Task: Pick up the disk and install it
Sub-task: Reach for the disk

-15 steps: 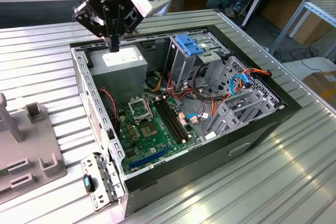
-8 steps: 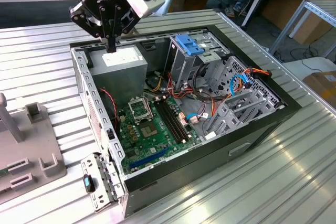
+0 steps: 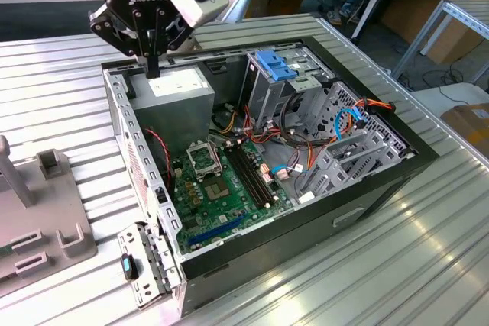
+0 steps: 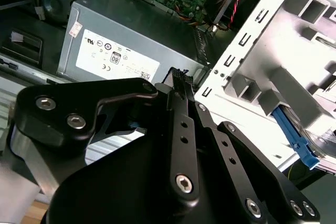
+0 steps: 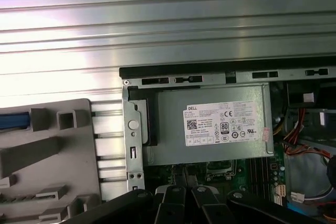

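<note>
The metal power supply box [image 5: 170,129] is grey, its printed label [image 5: 226,124] white; the flat circuit board [image 3: 221,181] green; the jointed gripper [image 3: 153,72] black.

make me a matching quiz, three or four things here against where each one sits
1 black gripper
2 grey metal power supply box with white label
3 green motherboard
4 bright blue plastic bracket

a on the grey metal drive cage
b raised over the open black computer case's corner
c flat on the case floor
d inside the case, next to the motherboard

Pairs: 1-b, 2-d, 3-c, 4-a
</note>
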Robot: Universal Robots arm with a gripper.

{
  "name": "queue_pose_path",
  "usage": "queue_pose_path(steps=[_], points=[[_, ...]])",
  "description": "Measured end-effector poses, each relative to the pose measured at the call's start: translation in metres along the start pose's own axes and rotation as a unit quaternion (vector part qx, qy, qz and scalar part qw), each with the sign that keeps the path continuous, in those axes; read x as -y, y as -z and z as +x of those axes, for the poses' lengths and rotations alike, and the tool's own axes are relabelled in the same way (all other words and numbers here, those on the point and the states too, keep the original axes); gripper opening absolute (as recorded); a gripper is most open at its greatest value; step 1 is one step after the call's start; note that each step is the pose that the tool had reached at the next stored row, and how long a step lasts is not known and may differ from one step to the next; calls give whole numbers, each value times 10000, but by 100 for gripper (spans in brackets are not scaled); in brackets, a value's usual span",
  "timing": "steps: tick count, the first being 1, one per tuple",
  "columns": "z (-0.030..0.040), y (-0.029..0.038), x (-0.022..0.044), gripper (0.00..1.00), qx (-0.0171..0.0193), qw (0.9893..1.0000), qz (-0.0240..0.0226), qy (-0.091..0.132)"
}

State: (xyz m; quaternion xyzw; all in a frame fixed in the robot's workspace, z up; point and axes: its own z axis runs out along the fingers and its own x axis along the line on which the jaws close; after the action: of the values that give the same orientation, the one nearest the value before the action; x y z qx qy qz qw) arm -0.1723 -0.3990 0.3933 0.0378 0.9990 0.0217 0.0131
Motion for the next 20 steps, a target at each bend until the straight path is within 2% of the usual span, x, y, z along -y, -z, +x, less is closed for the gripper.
queue_pose_path(steps=[11,20], points=[[54,1,4,11,0,10000,0,0],[170,4,13,11,0,10000,0,0]])
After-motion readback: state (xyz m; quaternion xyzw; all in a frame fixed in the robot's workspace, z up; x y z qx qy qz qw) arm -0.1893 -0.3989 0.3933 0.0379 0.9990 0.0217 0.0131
